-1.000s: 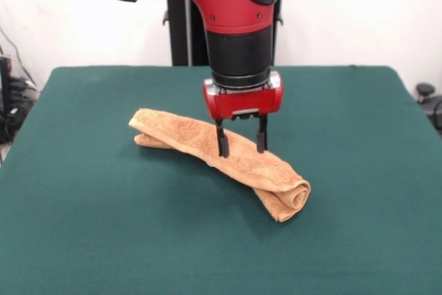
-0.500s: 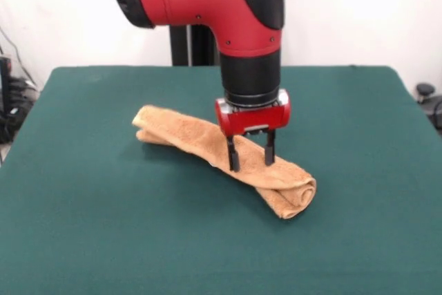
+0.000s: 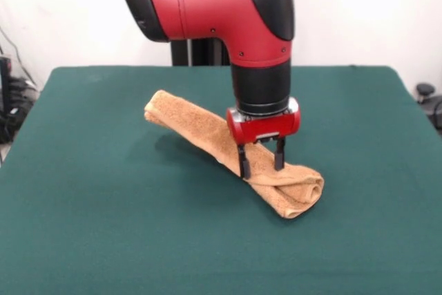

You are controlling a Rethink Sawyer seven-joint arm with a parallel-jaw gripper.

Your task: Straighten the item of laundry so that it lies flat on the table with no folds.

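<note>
Dragging right across the table (image 3: 83, 226) since a second ago: claw (image 3: 262, 162), fingers apart and astride the rolled towel (image 3: 207, 139), gripping nothing firmly. Left end lifted; still bunched, far from flat.

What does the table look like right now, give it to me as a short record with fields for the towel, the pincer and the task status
towel: orange-tan terry-cloth towel, bunched into a long roll lying diagonally, its left end lifted off the table
surface: dark green felt-topped table
pincer: red and black arm's pincer, pointing down, fingers astride the roll near its right end
grip: fingers apart, one on each side of the roll
task status: towel not flat, folds remain
</note>
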